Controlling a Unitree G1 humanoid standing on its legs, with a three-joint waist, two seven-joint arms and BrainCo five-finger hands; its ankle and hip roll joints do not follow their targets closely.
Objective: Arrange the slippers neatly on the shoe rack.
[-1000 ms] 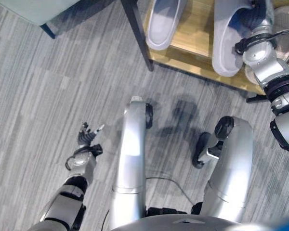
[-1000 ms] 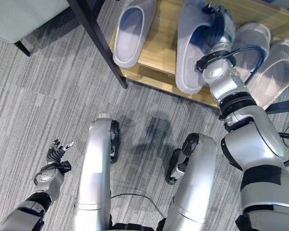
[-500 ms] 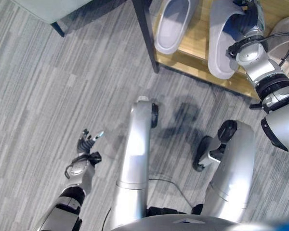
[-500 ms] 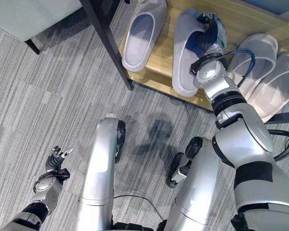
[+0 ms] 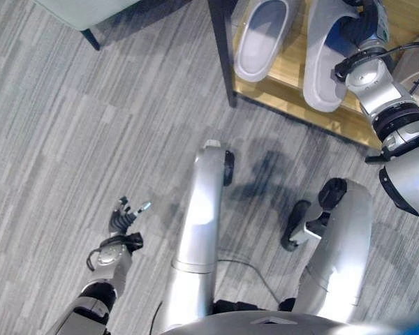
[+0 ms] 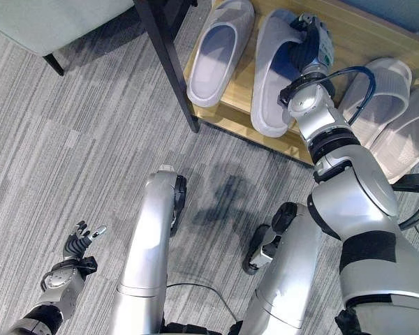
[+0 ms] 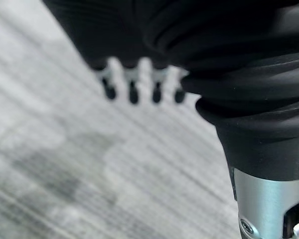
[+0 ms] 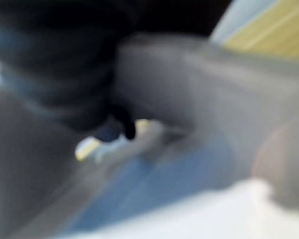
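1. I have the right hand [image 6: 309,43] reaching into the second grey slipper [image 6: 274,77] on the wooden shelf of the shoe rack [image 6: 232,110]. The hand lies over the strap and the fingers go inside the slipper, so I cannot tell if they are curled on it or only pressing.

2. This slipper lies just beside the first grey slipper [image 6: 220,51], a narrow gap between them, both with the toes toward the back of the shelf. Its heel hangs a little over the front edge of the shelf, I think, and the first one sits deeper.

3. To do this step well, I want to move the slipper slowly to the left, until it stands close against its pair. I keep the slipper straight while I move it sideways, because a push from one side can turn it against the neighbour.

4. On the right there is a second pair, the light slippers [image 6: 376,89]. My forearm passes near them, so I must not sweep sideways when I take the hand out.

5. The left hand [image 5: 124,214] hangs low over the grey carpet [image 5: 70,125], fingers straight and relaxed, holding nothing. I leave it there.

6. The black rack post [image 6: 169,59] stands left of the first slipper; it is not in my way.
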